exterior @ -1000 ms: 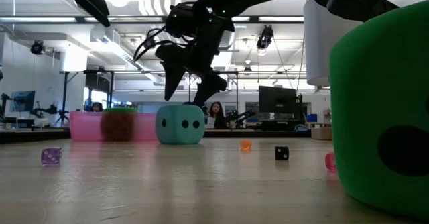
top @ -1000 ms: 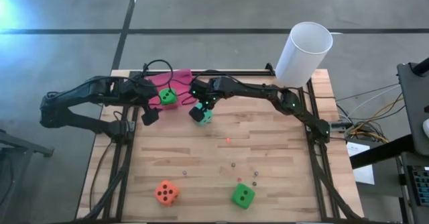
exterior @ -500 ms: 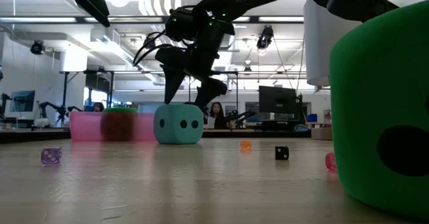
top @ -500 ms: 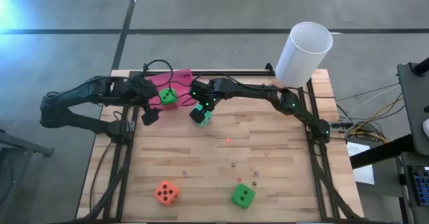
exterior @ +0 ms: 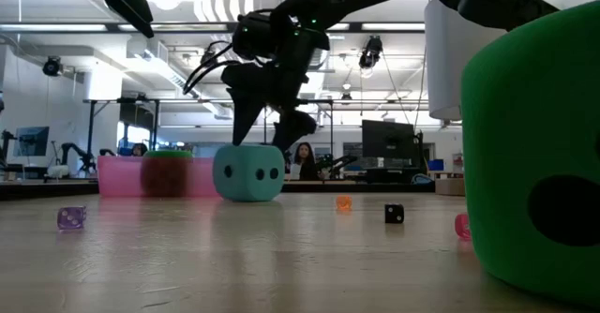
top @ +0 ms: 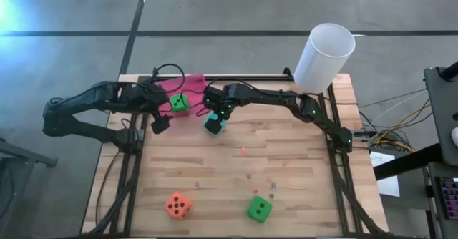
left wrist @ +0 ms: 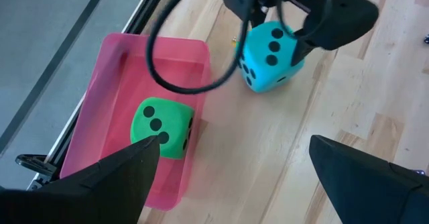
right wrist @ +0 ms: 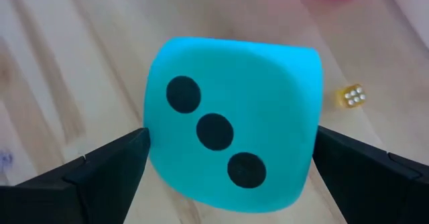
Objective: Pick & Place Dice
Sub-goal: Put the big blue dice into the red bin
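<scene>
tabletop: right hand straddling teal die

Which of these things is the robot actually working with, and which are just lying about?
In the job:
- teal foam die, between the right claw's open fingers
- green foam die in the shallow pink tray
- green foam die near the front edge
- orange foam die

Lying about:
- tiny plastic dice
- white cylinder

Teal die toward back left, one green die in pink tray, orange and green dice near front.
</scene>
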Motion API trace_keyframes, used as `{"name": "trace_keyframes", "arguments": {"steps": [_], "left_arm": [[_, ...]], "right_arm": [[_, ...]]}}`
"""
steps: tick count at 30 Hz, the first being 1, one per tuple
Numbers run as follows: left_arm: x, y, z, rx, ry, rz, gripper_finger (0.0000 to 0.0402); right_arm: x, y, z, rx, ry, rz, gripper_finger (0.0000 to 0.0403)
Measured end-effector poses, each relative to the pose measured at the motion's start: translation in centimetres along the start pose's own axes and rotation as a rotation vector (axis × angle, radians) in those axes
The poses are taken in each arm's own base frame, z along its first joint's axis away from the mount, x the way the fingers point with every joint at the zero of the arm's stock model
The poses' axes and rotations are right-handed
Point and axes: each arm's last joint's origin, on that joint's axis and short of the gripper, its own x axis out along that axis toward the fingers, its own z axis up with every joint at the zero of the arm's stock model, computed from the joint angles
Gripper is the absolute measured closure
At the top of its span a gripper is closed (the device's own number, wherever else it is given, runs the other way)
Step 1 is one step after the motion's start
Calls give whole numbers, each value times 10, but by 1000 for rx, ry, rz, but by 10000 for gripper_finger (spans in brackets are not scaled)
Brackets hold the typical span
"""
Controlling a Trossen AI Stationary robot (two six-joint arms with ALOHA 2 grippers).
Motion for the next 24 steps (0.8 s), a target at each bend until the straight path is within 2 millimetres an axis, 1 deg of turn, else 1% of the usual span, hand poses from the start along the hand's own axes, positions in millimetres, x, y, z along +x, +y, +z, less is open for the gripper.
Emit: {"name": "trace_keyframes", "arguments": {"steps": [6,17,24], "left_arm": [[0,0,0,1,0,0,12],[0,0,0,2,0,0,16],[0,0,0,3,0,0,11]], "right_arm": [[0,1,-1,-129,20,33,3],[0,0,-1,-140,8,9,3],[0,0,0,-140,4,10,3]]}}
